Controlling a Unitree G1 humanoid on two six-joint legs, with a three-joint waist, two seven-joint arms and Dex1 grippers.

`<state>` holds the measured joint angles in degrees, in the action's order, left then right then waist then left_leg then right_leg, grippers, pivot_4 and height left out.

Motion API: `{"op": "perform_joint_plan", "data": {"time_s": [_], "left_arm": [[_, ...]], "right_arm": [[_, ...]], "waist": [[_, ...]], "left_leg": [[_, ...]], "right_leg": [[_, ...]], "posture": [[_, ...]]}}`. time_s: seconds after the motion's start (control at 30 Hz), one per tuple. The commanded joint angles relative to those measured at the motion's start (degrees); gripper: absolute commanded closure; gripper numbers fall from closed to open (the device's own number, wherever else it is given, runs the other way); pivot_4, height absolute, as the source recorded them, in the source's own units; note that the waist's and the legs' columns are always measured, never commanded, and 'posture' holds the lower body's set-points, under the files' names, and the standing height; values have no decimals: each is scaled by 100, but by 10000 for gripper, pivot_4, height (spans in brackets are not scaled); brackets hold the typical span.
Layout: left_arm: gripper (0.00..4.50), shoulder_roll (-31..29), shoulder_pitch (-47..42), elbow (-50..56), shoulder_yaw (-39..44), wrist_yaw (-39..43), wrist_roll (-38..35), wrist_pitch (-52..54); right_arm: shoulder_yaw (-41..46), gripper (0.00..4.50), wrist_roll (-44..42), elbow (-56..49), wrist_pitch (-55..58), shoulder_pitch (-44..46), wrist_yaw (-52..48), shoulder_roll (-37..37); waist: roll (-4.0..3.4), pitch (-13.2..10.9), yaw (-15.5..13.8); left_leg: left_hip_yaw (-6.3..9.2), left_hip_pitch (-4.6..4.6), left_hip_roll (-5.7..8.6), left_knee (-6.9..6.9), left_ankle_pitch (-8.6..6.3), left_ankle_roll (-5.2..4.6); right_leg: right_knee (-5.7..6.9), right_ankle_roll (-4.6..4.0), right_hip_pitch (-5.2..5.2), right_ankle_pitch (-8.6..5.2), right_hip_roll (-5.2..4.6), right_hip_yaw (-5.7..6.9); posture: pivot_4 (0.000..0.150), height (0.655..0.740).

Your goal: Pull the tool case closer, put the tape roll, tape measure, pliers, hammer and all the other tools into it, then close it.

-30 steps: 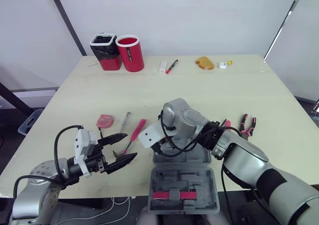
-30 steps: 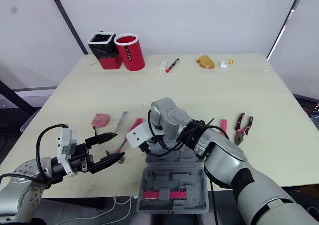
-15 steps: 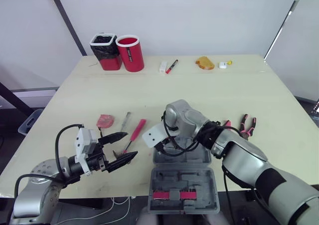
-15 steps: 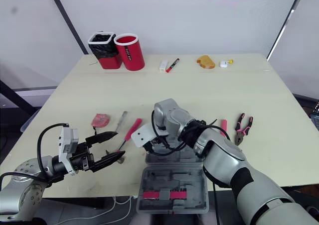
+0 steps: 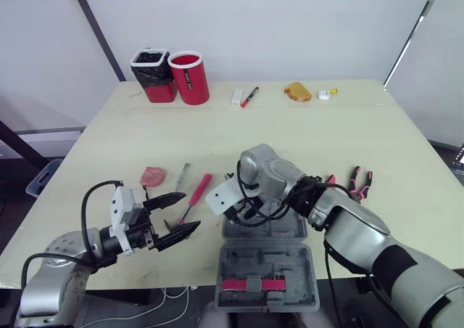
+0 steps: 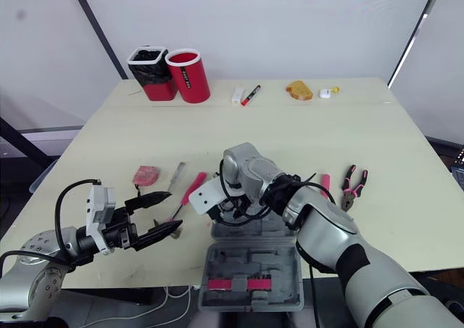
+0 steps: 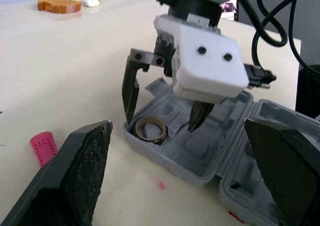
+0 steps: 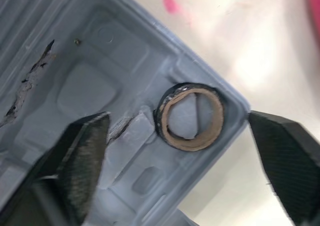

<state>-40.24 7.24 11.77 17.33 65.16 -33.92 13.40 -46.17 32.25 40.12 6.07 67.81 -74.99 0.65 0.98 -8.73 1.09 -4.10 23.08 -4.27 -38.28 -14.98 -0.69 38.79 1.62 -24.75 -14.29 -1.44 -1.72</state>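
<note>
— Between the jaws of the right gripper (image 7: pixel 160 123), what lies there?

— The tape roll (image 8: pixel 163 118). It sits flat in a corner pocket of the case (image 5: pixel 304 270), just below the fingertips. The jaws stand wide apart, one on each side of the roll and clear of it, gripping nothing.

— Status of the task?

— Judged from the layout: the case is at the near table edge, lid open. The roll is stowed. To be done: all other tools, then closing. The pliers (image 5: pixel 360 181) lie on the table well outside the right jaws. The screwdriver (image 5: pixel 200 186) lies just beyond the jaws of the left gripper (image 5: pixel 190 212), and a pink item (image 5: pixel 154 175), possibly the tape measure, lies a little further off.

— State of the left jaws?

— Spread open, empty, hovering over the table.

— Any markings?

— White writing runs down the red cup (image 5: pixel 189 76), well beyond both jaws; it is too small to read. A red strip (image 5: pixel 252 284) crosses the case lid; no text can be made out on it.
</note>
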Motion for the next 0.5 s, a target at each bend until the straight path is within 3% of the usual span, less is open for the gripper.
{"op": "perform_joint_plan", "data": {"time_s": [0.03, 0.27, 0.37, 0.4, 0.5], "left_arm": [[0, -28, -11, 29, 26, 65, -26, -99], [0, -101, -133, -188, 80, 212, -13, -136], [0, -135, -215, -342, 76, 294, 6, -163], [0, -149, -253, -405, 58, 331, 23, -174], [0, -187, -397, -598, -4, 444, 73, -213]], "right_arm": [[382, 876, -277, -583, 246, -85, -79, 94], [1345, 876, -1060, -1677, 872, -931, 305, 443], [1581, 9131, -1314, -2001, 1183, -1233, 505, 452], [1664, 14827, -1359, -2089, 1249, -1337, 672, 440], [2034, 15755, -1656, -2404, 1618, -1759, 1195, 299]], "waist": [[0, 0, -1], [4, 1, -16], [5, 1, -14], [5, 1, 4], [7, 3, 14]], "left_leg": [[0, 0, 0, 0, 0, 0], [0, 0, 0, -1, 0, 0], [0, 1, 0, -1, 0, 0], [0, 0, 0, -1, 0, 0], [3, -1, 0, 3, 0, 0]], "right_leg": [[0, 0, 0, 0, 0, 0], [0, 1, 1, 1, -1, 1], [1, 1, 1, 1, -1, 1], [1, 2, 1, 1, 0, 1], [3, 0, 0, 0, 3, 1]], "posture": [[1500, 7400], [1500, 7400], [1500, 7400], [1500, 7400], [1500, 7400]]}}
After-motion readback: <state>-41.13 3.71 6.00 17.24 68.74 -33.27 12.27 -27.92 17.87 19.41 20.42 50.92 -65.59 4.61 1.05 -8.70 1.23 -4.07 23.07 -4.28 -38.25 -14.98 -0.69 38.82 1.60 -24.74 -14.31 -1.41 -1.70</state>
